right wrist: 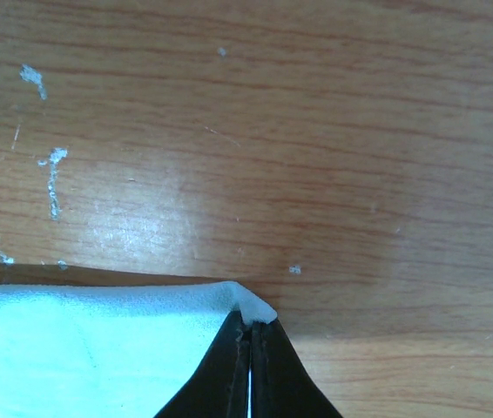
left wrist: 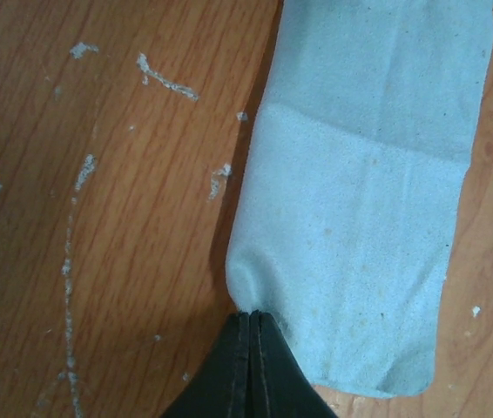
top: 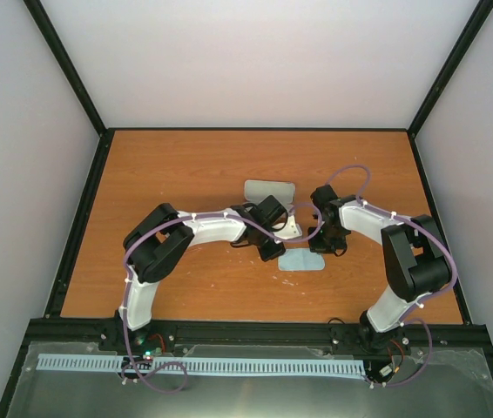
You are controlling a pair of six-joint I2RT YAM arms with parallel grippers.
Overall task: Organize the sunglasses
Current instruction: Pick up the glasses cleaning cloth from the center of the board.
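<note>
**Two corners pinched: lift the cloth evenly**

Left gripper [left wrist: 251, 318]: fingers pressed together on the edge of the light blue cloth [left wrist: 360, 218], at one corner of what looks like a folded strip. Right gripper [right wrist: 248, 324]: also closed, with a small peak of cloth corner nipped between its tips. From overhead, both wrists crowd the middle of the tabletop [top: 185, 165]. The cloth lies just to the near side of them and a pale oblong case [top: 268, 190] just to the far side.

Sunglasses: not to be made out in any view. They may be behind the arms, under the cloth, or lost against the wood — cannot tell.

Judgement: the step in hand is moving the cloth by two corners, probably a fold or a shift. To do it well:
- Raise both ends together, level, with the edge between them taut but not stretched.
- Each grip holds very little fabric, so a jerk would likely pull it free.
- Travel slowly and low — the wrists are already close together.
- Lift rather than drag, in case the glasses lie underneath.
- Mind the case on the far side.
</note>
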